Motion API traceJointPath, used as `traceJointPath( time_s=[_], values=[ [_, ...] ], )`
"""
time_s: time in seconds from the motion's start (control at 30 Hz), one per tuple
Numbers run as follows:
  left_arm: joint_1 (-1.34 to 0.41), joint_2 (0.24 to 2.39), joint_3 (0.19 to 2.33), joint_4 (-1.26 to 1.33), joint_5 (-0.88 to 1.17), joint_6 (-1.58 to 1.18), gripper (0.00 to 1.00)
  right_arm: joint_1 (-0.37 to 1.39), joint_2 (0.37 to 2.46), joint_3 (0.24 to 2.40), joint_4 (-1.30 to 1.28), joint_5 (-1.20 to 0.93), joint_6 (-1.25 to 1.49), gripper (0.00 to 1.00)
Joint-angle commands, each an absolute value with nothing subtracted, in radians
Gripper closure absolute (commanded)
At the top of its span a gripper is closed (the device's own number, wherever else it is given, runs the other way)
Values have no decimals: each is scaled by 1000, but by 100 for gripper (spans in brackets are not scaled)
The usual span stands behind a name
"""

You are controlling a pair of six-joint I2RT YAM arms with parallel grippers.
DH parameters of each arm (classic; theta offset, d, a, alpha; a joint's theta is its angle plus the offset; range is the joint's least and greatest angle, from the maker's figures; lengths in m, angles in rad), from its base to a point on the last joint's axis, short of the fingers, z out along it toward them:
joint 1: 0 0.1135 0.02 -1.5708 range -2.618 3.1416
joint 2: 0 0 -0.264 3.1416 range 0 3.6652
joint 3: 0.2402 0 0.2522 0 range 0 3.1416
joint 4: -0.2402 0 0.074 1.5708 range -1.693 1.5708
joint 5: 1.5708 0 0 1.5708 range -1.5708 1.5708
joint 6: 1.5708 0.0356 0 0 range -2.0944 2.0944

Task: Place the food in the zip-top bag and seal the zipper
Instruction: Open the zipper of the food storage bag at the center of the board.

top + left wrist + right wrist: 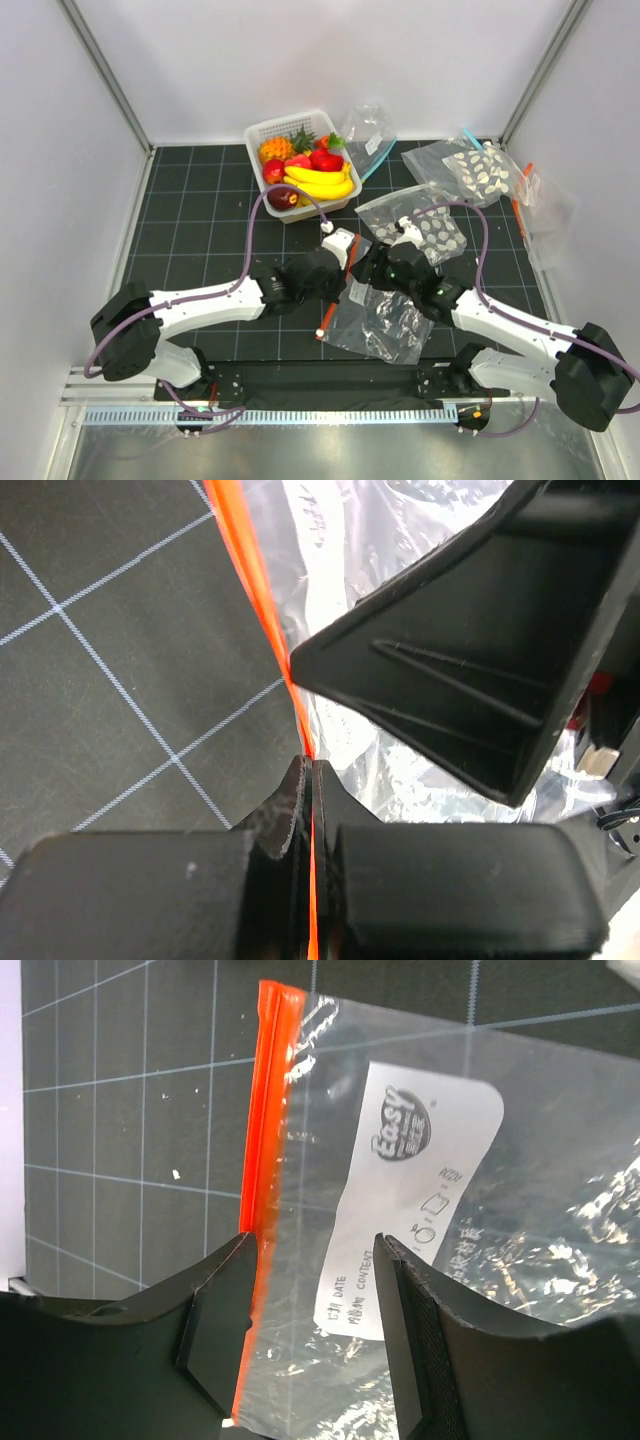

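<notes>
The zip-top bag [385, 320] is held up, empty-looking, between the arms, its orange-red zipper [328, 318] along its left edge. My left gripper [337, 278] is shut on the zipper [262, 620], the strip running between its jaws [310, 768]. My right gripper [366, 268] is open just above the bag [560, 1220]; its jaws straddle the zipper [268, 1110] and the white label [420, 1190] without holding them. The food sits in the white basket [262, 134]: yellow banana bunch [322, 184], maroon fruit [282, 197], red fruits [325, 160].
Two clear bags dotted with white discs [475, 170] [428, 228] lie at the right. A bag with a blue strip [368, 135] lies beside the basket. Another clear bag [540, 205] rests on the right edge of the black grid mat [190, 210].
</notes>
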State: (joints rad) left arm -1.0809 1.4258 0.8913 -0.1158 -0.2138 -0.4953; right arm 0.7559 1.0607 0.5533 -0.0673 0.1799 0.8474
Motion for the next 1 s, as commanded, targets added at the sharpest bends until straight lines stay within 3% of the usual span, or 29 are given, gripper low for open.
traceJointPath(
  time_s=[0.0,0.47,0.63,0.97],
  values=[
    [-1092,1401,890,-57,-241,-495,100,770,1057,546,32,173,864,43],
    [-1100,1408,893,-57,-256,-489,100,793,1054,558,6,195,856,43],
    [-1101,1396,896,-60,-270,-482,100,795,1069,546,6,206,870,57],
    [-1109,1385,888,-66,-273,-488,100,796,1062,543,6,216,858,99]
  ],
)
